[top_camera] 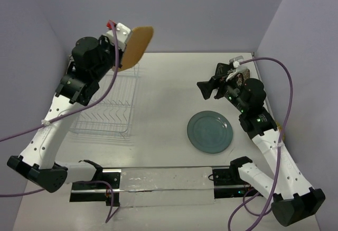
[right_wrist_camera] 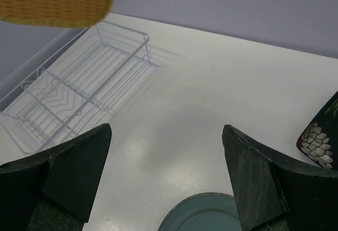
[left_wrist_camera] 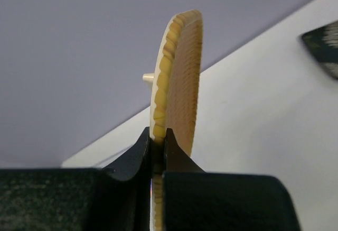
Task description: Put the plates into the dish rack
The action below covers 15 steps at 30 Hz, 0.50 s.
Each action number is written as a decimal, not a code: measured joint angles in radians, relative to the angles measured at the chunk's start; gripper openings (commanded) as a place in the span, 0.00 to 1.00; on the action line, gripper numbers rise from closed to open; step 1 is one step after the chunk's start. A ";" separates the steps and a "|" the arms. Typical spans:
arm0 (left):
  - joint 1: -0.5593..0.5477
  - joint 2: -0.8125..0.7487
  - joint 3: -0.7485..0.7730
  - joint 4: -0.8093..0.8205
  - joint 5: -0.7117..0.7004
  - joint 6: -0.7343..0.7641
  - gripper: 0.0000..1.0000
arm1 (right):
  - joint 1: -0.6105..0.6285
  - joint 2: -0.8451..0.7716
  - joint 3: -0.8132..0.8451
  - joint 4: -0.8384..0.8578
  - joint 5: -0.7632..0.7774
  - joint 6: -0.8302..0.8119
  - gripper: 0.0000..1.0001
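Observation:
My left gripper [top_camera: 127,45] is shut on the rim of the woven tan plate [top_camera: 139,45] and holds it on edge, high above the back end of the white wire dish rack [top_camera: 105,107]. In the left wrist view the plate [left_wrist_camera: 178,77] stands edge-on between the fingertips [left_wrist_camera: 157,138]. The teal-grey round plate [top_camera: 209,131] lies flat on the table right of the rack. My right gripper [top_camera: 206,90] is open and empty above the table, behind the teal plate [right_wrist_camera: 206,216]. The black floral plate [right_wrist_camera: 320,136] lies at the far right. The small yellow-tan plate is mostly hidden behind the right arm.
Purple walls close in the table at the back and both sides. The rack [right_wrist_camera: 79,99] holds nothing between its tines. A black and clear rail [top_camera: 158,181] runs along the near edge between the arm bases. Purple cables hang from both arms.

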 measured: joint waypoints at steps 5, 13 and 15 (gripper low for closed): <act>0.163 -0.021 0.002 -0.051 -0.154 -0.036 0.00 | -0.018 0.073 0.009 0.001 0.029 0.009 0.93; 0.219 -0.214 -0.160 -0.032 -0.311 -0.112 0.00 | -0.111 0.204 0.024 0.029 -0.059 0.035 0.89; 0.225 -0.266 -0.249 0.019 -0.340 -0.123 0.00 | -0.138 0.229 0.024 0.052 -0.104 0.046 0.89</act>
